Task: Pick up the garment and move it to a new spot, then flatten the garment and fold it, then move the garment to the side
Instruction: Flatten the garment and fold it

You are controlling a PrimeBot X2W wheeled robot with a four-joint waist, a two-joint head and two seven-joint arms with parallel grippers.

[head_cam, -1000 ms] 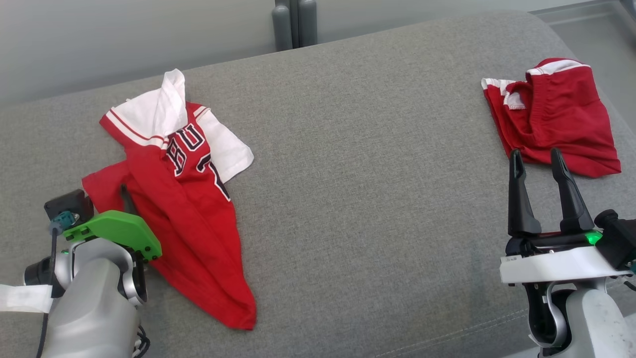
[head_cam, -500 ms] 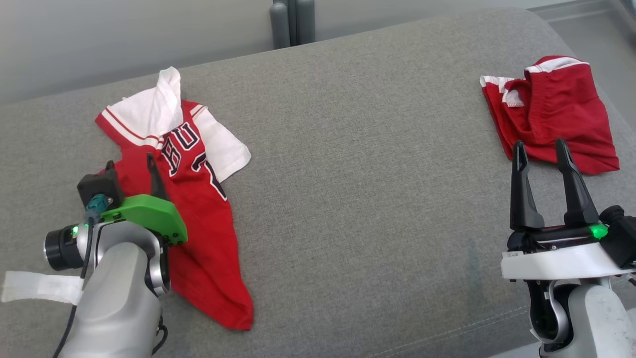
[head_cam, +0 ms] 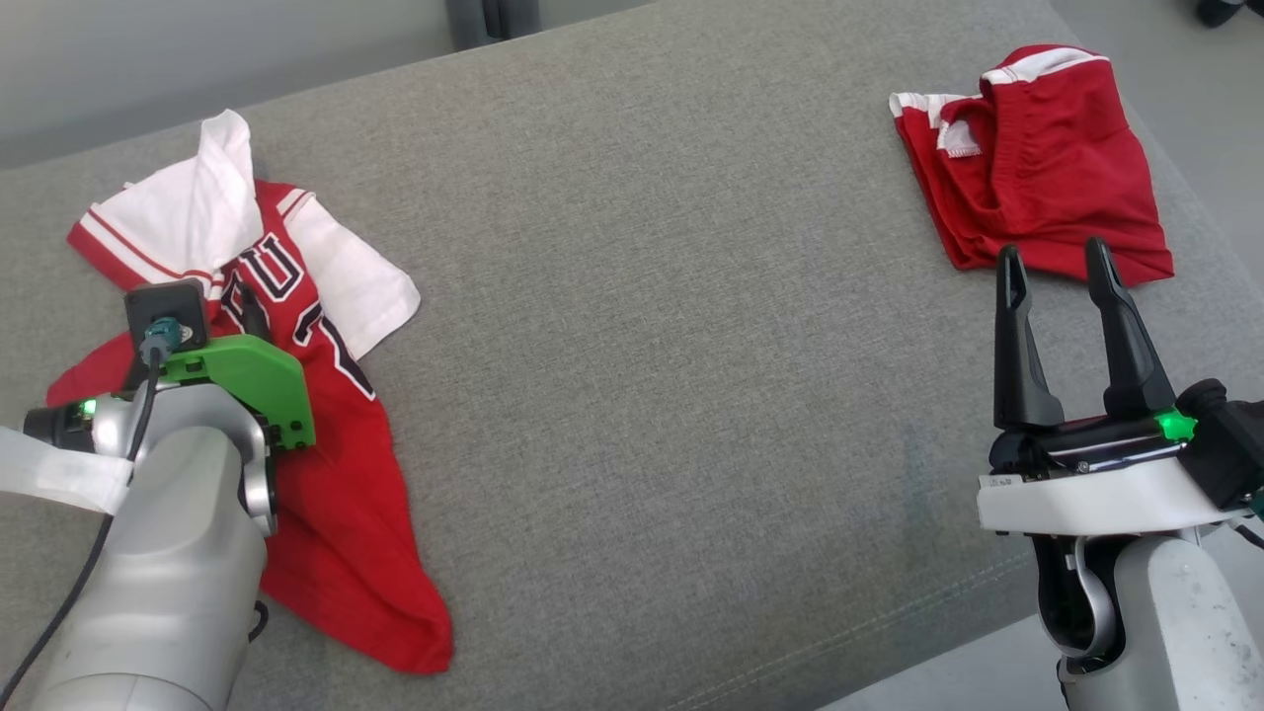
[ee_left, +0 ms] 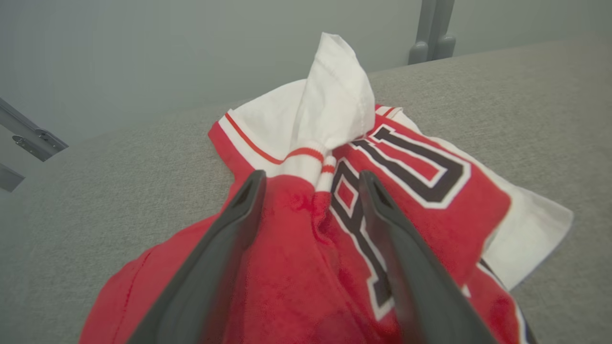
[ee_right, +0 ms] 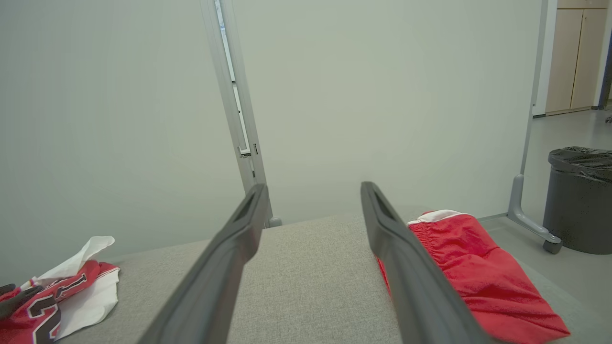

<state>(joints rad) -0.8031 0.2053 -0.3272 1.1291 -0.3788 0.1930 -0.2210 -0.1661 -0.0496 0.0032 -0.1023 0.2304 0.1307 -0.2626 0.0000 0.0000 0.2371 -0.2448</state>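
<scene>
The garment, a red and white jersey (head_cam: 341, 494) with dark lettering, lies crumpled at the left end of the grey cushion (head_cam: 671, 346). One white sleeve stands up as a peak (ee_left: 337, 95). My left gripper (head_cam: 222, 306) is open low over the jersey (ee_left: 406, 191), its fingers astride a red fold just short of the striped collar, as the left wrist view (ee_left: 311, 179) shows. I cannot tell if the fingers touch the cloth. At the right my right gripper (head_cam: 1051, 252) stands open and empty (ee_right: 313, 186) above the cushion. The jersey (ee_right: 57, 296) also appears far left in the right wrist view.
Red shorts (head_cam: 1047, 168) with white trim lie at the cushion's far right, just beyond my right fingertips (ee_right: 473, 277). The cushion's front edge runs across the lower right. A grey partition wall with a post (head_cam: 489, 15) stands behind. A dark bin (ee_right: 581, 198) is on the floor at the right.
The head camera has moved, shifting the whole picture left and up. My left gripper has travelled forward over the jersey from its lower left edge to the lettering near the collar. The right gripper holds still.
</scene>
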